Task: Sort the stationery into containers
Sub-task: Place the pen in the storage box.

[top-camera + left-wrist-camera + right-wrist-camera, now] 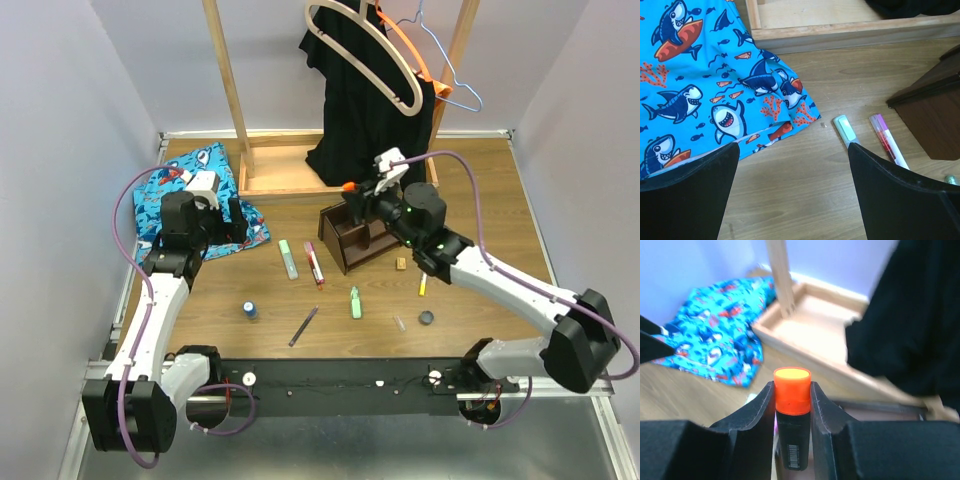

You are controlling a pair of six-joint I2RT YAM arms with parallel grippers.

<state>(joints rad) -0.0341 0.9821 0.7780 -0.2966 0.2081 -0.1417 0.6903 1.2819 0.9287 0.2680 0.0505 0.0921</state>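
Black jaws of the left gripper [792, 148] stand wide with nothing between them, well left of the organizer [352, 240], at the edge of the shark-print cloth [700, 90]. Between that gripper and the organizer lie a blue bottle [249, 309], a pale green marker [844, 128], a black pen [303, 326] and a pink marker [886, 140]. All look light, stiff and smooth-barrelled, likely to roll, so best pinched across mid-barrel. Just above the organizer's left end the right gripper [792, 390] clamps an orange marker [792, 385] upright, cap up, just under the cap. The hold looks square, though slick plastic may slide. The organizer's slots read dark; whether they hold anything I cannot tell. Right of it lie a tan eraser [401, 264], a yellow marker [422, 285] and a dark disc [426, 318].
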